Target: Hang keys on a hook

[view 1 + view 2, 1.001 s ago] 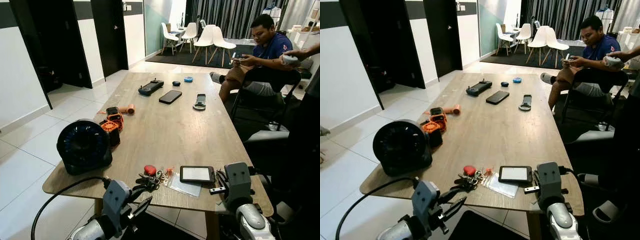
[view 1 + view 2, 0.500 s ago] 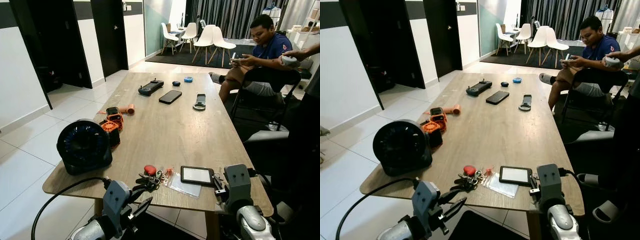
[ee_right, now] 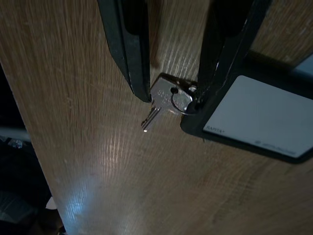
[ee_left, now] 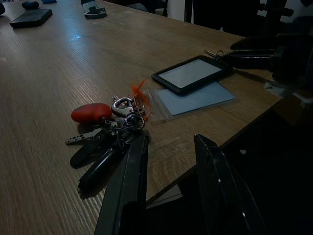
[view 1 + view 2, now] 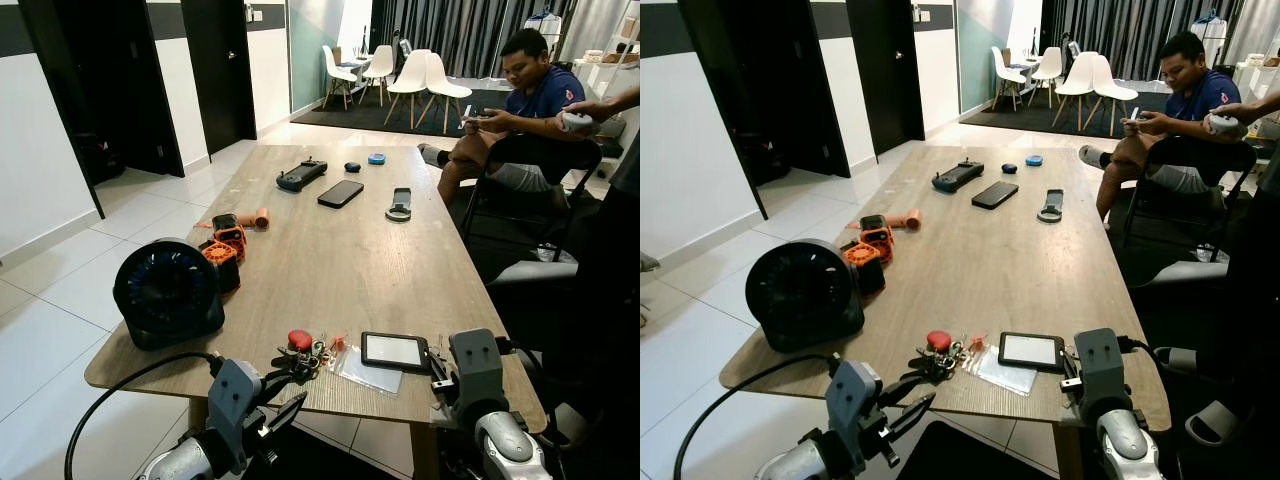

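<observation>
Wooden table (image 5: 340,250) is bearing one key bunch (image 4: 110,132) at the open left gripper (image 4: 168,142)'s 11 o'clock, while the open right gripper (image 3: 171,95) is straddling one half-hidden silver key (image 3: 164,100).

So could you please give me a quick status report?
Right pincer open astride a silver key beside the tablet. Left pincer open near the key bunch. No hook seen.

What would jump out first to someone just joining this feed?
Probably the key bunch with its red fob near the wooden table's front edge, with the left hand open just short of it. Next, the right hand, open, its fingertips either side of a single silver key beside a black tablet. A big black fan stands on the near-left corner.
</observation>
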### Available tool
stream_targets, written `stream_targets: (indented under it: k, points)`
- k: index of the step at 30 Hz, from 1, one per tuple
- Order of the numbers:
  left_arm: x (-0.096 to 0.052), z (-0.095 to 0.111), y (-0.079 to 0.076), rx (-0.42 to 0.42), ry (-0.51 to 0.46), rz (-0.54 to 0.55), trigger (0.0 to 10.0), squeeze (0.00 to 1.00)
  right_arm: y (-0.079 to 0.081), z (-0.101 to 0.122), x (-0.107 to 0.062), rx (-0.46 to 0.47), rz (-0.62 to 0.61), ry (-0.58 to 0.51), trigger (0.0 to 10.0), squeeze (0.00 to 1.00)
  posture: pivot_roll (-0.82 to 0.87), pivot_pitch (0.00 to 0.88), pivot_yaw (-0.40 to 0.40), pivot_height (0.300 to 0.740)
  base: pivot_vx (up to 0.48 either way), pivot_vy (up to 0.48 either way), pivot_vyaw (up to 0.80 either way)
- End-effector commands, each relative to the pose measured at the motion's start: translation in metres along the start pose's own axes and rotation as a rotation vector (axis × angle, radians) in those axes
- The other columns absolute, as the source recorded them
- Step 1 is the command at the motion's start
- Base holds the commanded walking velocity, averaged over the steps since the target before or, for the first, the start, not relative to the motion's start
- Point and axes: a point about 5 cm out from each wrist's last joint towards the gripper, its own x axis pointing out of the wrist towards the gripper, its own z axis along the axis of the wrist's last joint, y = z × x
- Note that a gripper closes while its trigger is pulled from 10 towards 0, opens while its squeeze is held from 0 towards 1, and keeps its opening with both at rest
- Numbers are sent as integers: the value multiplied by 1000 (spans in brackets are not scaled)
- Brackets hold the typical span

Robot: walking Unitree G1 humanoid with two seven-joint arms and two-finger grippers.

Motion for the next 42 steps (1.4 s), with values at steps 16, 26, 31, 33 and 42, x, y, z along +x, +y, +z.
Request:
stream_targets:
  k: [16, 26, 31, 33, 42]
  points:
    - [2, -1, -6, -7, 3, -11, 10000, 0, -5, -5, 5, 4, -19, 39, 10000, 0, 43, 76, 17, 740, 0, 0, 0]
    - [2, -1, -5, -6, 3, -8, 10000, 0, -5, -1, 8, 12, -28, 23, 10000, 0, 43, 76, 18, 740, 0, 0, 0]
    - [1, -1, -5, -6, 6, -8, 10000, 0, -6, 0, 10, 15, -32, 22, 10000, 0, 43, 77, 19, 740, 0, 0, 0]
    - [1, -1, -5, -5, 7, -8, 10000, 0, -6, -1, 10, 16, -34, 22, 10000, 0, 43, 77, 19, 740, 0, 0, 0]
    - [1, -2, -4, -2, 12, -6, 10000, 0, -5, 0, 12, 27, -25, 19, 2745, 0, 45, 78, 20, 740, 0, 0, 0]
